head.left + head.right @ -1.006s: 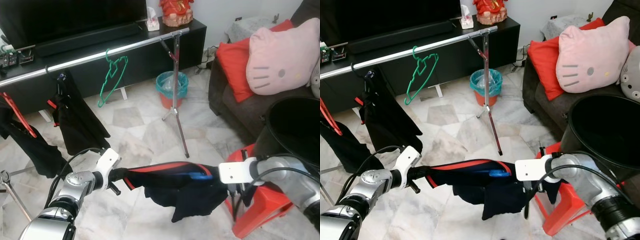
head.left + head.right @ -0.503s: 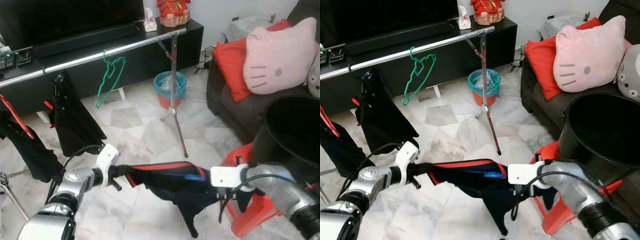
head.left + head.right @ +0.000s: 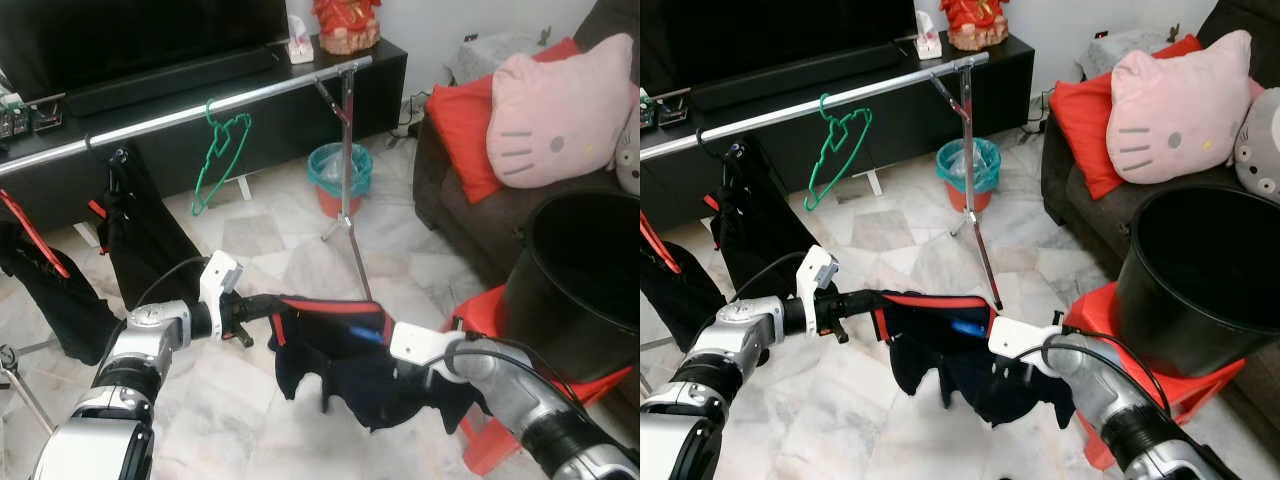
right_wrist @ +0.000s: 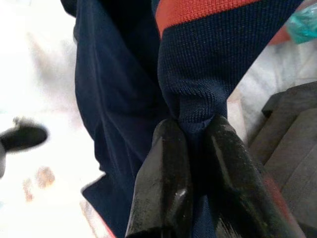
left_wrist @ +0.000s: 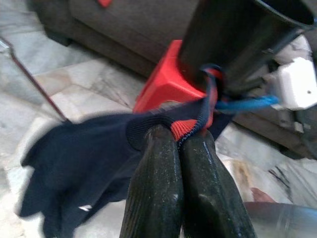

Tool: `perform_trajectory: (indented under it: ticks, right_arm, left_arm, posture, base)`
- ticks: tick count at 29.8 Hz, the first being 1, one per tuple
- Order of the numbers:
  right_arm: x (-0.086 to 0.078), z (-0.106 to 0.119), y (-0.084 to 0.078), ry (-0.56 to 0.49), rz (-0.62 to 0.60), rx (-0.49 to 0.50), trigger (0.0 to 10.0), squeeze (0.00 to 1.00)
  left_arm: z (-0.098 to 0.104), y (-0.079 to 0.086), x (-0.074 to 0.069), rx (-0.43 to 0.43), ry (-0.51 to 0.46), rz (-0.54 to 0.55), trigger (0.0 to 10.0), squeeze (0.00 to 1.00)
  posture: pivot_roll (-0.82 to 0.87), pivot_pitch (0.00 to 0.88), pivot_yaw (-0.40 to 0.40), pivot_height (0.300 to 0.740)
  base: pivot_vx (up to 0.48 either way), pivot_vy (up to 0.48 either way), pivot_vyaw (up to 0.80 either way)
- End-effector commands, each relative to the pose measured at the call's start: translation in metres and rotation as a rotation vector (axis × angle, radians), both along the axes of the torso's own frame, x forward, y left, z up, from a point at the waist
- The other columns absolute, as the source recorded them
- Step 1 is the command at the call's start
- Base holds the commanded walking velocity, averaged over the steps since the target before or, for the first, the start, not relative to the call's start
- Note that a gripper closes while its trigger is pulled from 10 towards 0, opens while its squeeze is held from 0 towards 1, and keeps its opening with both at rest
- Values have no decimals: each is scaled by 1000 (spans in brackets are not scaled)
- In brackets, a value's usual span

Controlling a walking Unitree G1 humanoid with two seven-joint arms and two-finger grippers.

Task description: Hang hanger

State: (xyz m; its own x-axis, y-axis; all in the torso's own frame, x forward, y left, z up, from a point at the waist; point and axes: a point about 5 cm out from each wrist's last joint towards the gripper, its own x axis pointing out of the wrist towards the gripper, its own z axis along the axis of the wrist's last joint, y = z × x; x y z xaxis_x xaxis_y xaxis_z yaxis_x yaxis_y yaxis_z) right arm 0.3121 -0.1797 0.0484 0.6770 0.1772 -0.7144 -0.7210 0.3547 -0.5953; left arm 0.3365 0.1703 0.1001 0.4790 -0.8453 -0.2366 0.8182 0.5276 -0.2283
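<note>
Between my two grippers hangs a navy garment point(image 3: 345, 370) with red trim, bunched and sagging in the middle. A bit of blue hanger point(image 3: 372, 337) shows inside it. My left gripper point(image 3: 268, 306) is shut on the red-edged collar, seen close in the left wrist view point(image 5: 181, 136). My right gripper point(image 4: 194, 133) is shut on a fold of the navy cloth; its white wrist point(image 3: 421, 343) sits at the garment's right end. The silver clothes rail point(image 3: 200, 108) runs across behind, above and beyond the garment. An empty green hanger point(image 3: 222, 150) hangs on it.
Black clothes point(image 3: 140, 235) and a red hanger point(image 3: 30, 228) hang at the rail's left part. The rack's stand point(image 3: 352, 210) is behind the garment. A black bucket point(image 3: 585, 270) sits on a red stool point(image 3: 497, 447) at right, beside a sofa point(image 3: 450, 215) with cushions. A teal bin point(image 3: 343, 168) stands by the TV cabinet.
The two grippers have come closer together, the left moving right and up, the right moving left. The garment, stretched out before, now sags in a bunch between them.
</note>
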Motion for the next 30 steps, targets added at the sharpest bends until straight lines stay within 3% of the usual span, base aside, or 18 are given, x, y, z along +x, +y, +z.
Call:
perform_trajectory:
  ticks: [1, 3, 4, 7, 10, 11, 13, 15, 16, 18, 22, 24, 27, 30]
  right_arm:
    - [9, 8, 4, -74, -56, 59, 10000, 0]
    - [14, 15, 11, -109, -105, 159, 10000, 0]
    - [14, 15, 11, -109, -105, 159, 10000, 0]
    - [22, 27, 22, -183, -133, 307, 10000, 0]
    - [25, 32, 32, -206, -107, 376, 10000, 0]
    - [22, 35, 44, -183, -52, 457, 10000, 0]
    - [20, 37, 52, -161, -23, 526, 10000, 0]
    - [12, 40, 63, -76, 47, 626, 10000, 0]
    - [12, 40, 63, -76, 47, 626, 10000, 0]
    - [2, 29, 58, 14, 114, 523, 10000, 0]
    - [-12, 18, 50, 93, 162, 505, 10000, 0]
    - [-23, 10, 39, 158, 175, 464, 10000, 0]
    - [-29, 6, 33, 200, 184, 442, 10000, 0]
    - [-28, 6, 22, 158, 134, 428, 10000, 0]
  left_arm:
    - [-1, 3, -3, 15, 13, -18, 10000, 0]
    - [-6, 5, -3, 58, 17, 18, 10000, 0]
    - [-6, 5, -3, 58, 17, 18, 10000, 0]
    - [-9, 0, -7, 42, 40, -8, 10000, 0]
    - [-9, -4, -8, 42, 41, -24, 10000, 0]
    - [-8, -4, -5, 66, 21, 13, 10000, 0]
    - [-8, -4, -2, 90, -4, 50, 10000, 0]
    - [-1, -2, 11, 70, -18, 199, 10000, 0]
    - [-1, -2, 11, 70, -18, 199, 10000, 0]
    - [9, 0, 20, 62, -78, 291, 10000, 0]
    - [23, 2, 28, 33, -143, 374, 10000, 0]
    - [30, 2, 31, 11, -164, 383, 10000, 0]
    - [30, 0, 29, 18, -165, 348, 10000, 0]
    - [22, -7, 18, 44, -145, 181, 10000, 0]
  posture:
    - [-6, 84, 100, 740]
    - [-8, 85, 101, 740]
    - [-8, 85, 101, 740]
    - [-7, 84, 103, 740]
    - [-6, 84, 104, 740]
    - [-1, 83, 105, 740]
    - [-1, 83, 105, 740]
    - [0, 84, 106, 740]
    - [0, 84, 106, 740]
    - [-9, 85, 106, 740]
    - [-7, 85, 100, 740]
    - [-8, 82, 100, 740]
    - [-12, 77, 100, 740]
    - [-16, 72, 99, 740]
  base:
    - [0, 0, 0]
    - [0, 0, 0]
    - [0, 0, 0]
    - [0, 0, 0]
    - [0, 0, 0]
    - [0, 0, 0]
    - [0, 0, 0]
    - [0, 0, 0]
    - [0, 0, 0]
    - [0, 0, 0]
    - [0, 0, 0]
    - [0, 0, 0]
    - [0, 0, 0]
    - [0, 0, 0]
